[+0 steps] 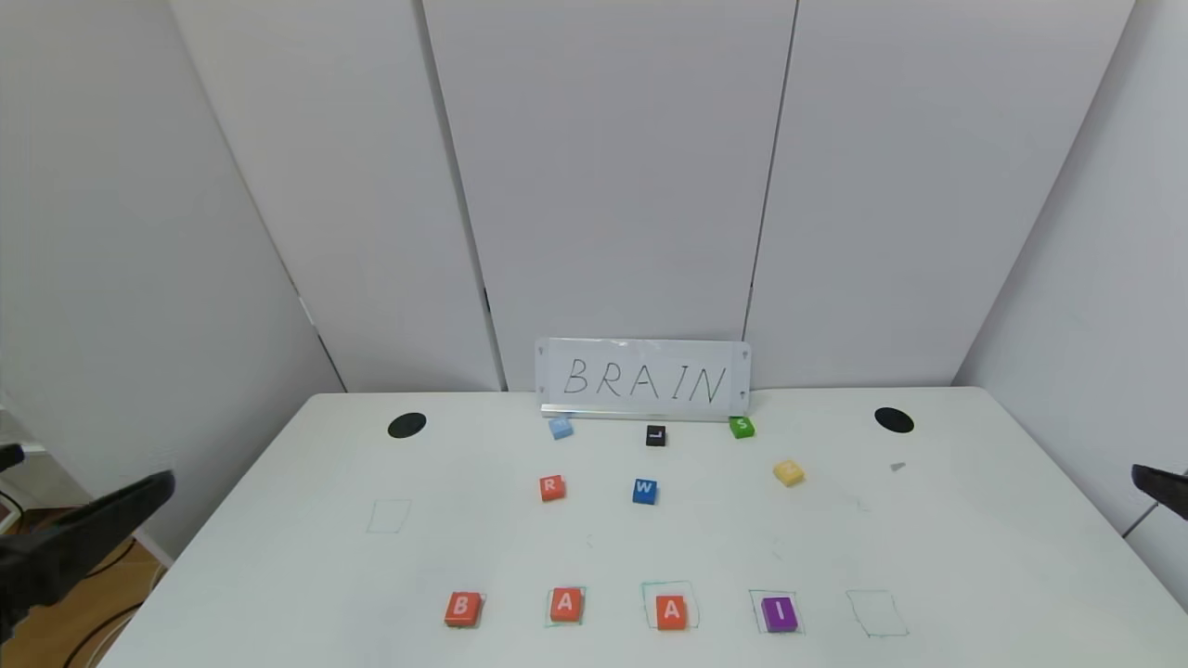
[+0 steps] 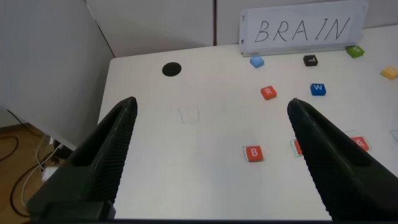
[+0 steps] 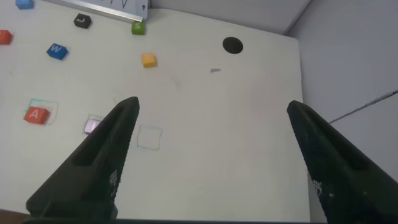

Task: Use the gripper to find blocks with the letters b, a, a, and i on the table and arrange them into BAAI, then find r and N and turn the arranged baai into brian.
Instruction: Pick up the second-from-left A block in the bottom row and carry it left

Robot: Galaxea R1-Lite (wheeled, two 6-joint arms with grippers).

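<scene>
Along the near edge of the white table (image 1: pixel 278 575) the blocks lie in a row: orange B (image 1: pixel 462 609), orange A (image 1: pixel 565 604), orange A (image 1: pixel 671 611) and purple I (image 1: pixel 779 613). The orange r (image 1: pixel 551 487) lies mid-table, and the pale yellow N (image 1: pixel 788 471) is farther right. My left gripper (image 2: pixel 211 104) hangs open and empty off the table's left side, with B (image 2: pixel 253 153) and r (image 2: pixel 268 93) ahead of it. Open and empty too, my right gripper (image 3: pixel 212 106) hovers off the right side, above a bare patch of the table.
A sign reading BRAIN (image 1: pixel 644 380) stands at the back. Before it lie a light blue block (image 1: pixel 560 427), a black L (image 1: pixel 655 435), a green S (image 1: pixel 741 427) and a blue W (image 1: pixel 644 491). An empty green outline (image 1: pixel 876 613) lies right of I, another (image 1: pixel 389 516) at left.
</scene>
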